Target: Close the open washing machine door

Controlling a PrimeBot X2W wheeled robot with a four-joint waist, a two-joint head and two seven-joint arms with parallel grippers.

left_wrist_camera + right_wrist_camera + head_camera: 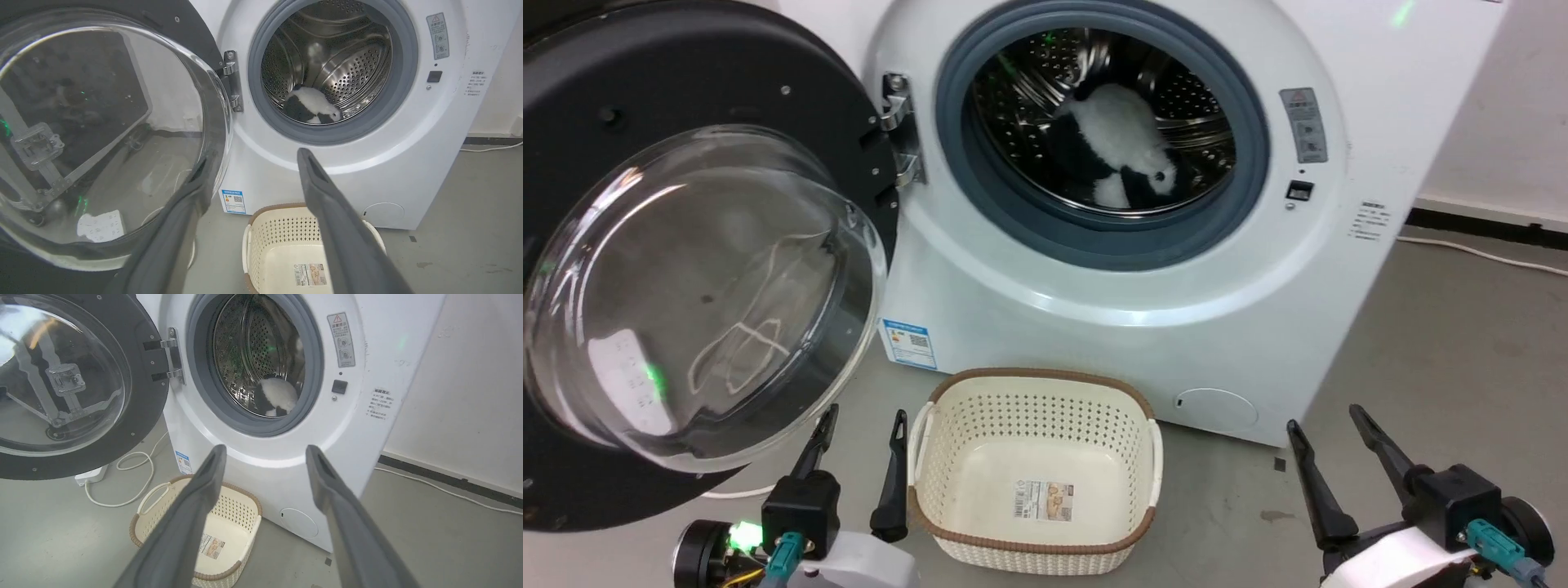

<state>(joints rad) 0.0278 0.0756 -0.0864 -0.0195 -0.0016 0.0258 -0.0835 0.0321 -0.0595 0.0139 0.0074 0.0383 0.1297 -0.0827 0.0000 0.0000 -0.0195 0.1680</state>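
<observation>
The washing machine door stands swung wide open on the left, its black rim and bulging clear glass bowl facing me, hinged at the left of the opening. The white washing machine shows its steel drum and grey rubber ring. My left gripper is open and empty, just below the bowl's lower right edge. In the left wrist view one of its fingers lies against the outline of the door; I cannot tell if they touch. My right gripper is open and empty, low at the right, apart from the machine.
A cream perforated basket sits on the grey floor between my grippers, before the machine. A black and white plush toy lies in the drum. A white cable runs on the floor under the door; another cable runs along the right wall.
</observation>
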